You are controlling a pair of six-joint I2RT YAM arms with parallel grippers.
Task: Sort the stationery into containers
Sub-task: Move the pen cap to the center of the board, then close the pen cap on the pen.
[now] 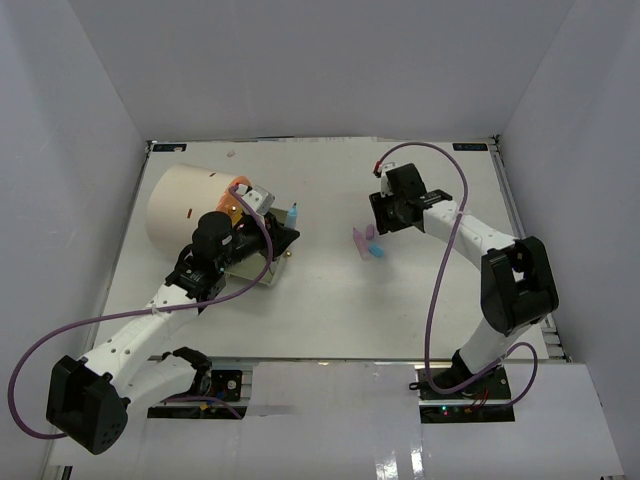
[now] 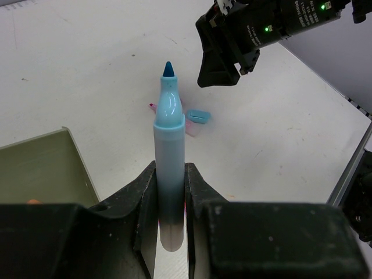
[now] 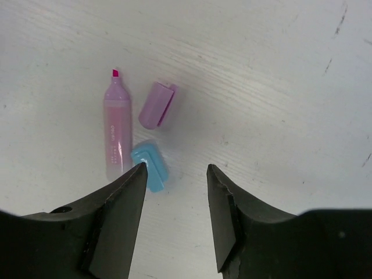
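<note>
My left gripper (image 2: 170, 195) is shut on an uncapped light-blue highlighter (image 2: 169, 139), tip pointing away; in the top view it (image 1: 280, 236) sits just right of the cream cylinder container (image 1: 185, 205) with its orange face (image 1: 238, 190). My right gripper (image 3: 174, 171) is open and empty, hovering over a pink uncapped highlighter (image 3: 117, 128), a purple cap (image 3: 157, 104) and a blue cap (image 3: 151, 168) on the table. In the top view the right gripper (image 1: 390, 215) is right of these items (image 1: 368, 243). The blue cap also shows in the left wrist view (image 2: 198, 116).
An olive-grey drawer-like tray (image 2: 46, 168) lies just left of my left fingers. The right arm's black gripper (image 2: 224, 49) shows beyond the highlighter tip. White walls enclose the table (image 1: 330, 310) on three sides. Purple cables trail from both arms.
</note>
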